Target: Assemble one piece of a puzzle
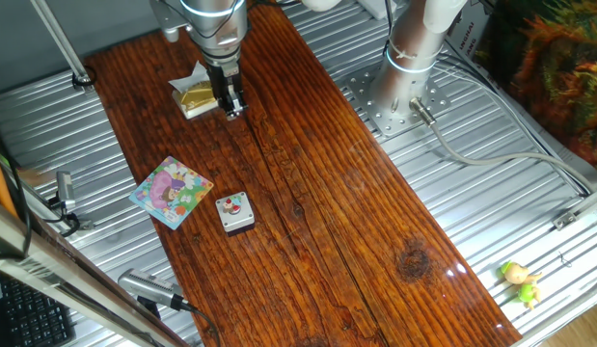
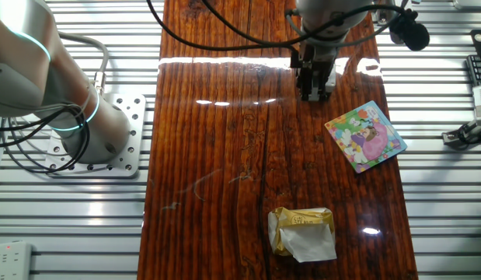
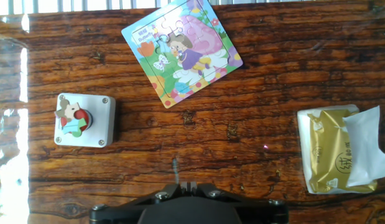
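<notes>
Claw [image 1: 232, 108], fingers pressed together and empty, hangs above a glossy, dark-grained wooden table [image 1: 356, 202]. Ahead of it in the hand view lies the puzzle [image 3: 182, 51], a flat square board with a pastel cartoon print and light-blue edge, turned so its corners point along the table rather than its sides. Ahead and to the left in that view sits a grey box [image 3: 85, 120], square with rounded corners; the piece [image 3: 71, 116], small, flat and whitish with red and green marks, rests on its top. A crinkled gold packet [image 3: 344, 150] lies right of the claw.
</notes>
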`<move>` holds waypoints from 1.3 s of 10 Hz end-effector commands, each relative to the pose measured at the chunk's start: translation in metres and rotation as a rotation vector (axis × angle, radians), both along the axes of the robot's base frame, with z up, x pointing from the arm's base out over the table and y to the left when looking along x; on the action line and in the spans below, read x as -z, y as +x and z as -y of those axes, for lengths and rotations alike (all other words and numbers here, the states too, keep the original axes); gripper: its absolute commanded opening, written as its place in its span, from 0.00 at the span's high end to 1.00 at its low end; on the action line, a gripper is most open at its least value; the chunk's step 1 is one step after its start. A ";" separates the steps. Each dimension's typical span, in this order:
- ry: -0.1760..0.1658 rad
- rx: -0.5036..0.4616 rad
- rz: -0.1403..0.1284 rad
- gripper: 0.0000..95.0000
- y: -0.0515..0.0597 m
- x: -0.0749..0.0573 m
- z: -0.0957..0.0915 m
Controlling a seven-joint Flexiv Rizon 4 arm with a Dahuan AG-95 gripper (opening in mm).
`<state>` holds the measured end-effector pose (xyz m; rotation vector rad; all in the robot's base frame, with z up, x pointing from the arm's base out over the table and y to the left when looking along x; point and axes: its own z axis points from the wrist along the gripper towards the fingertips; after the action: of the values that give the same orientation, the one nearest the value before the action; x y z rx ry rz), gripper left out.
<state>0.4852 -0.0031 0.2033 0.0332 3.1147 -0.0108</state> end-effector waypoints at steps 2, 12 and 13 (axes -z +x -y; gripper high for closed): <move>0.000 -0.025 0.007 1.00 0.001 -0.001 0.000; 0.027 -0.032 0.016 1.00 0.000 -0.002 0.002; 0.019 -0.031 0.015 1.00 -0.001 -0.002 0.002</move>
<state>0.4852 -0.0043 0.2063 -0.0094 3.0988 0.0342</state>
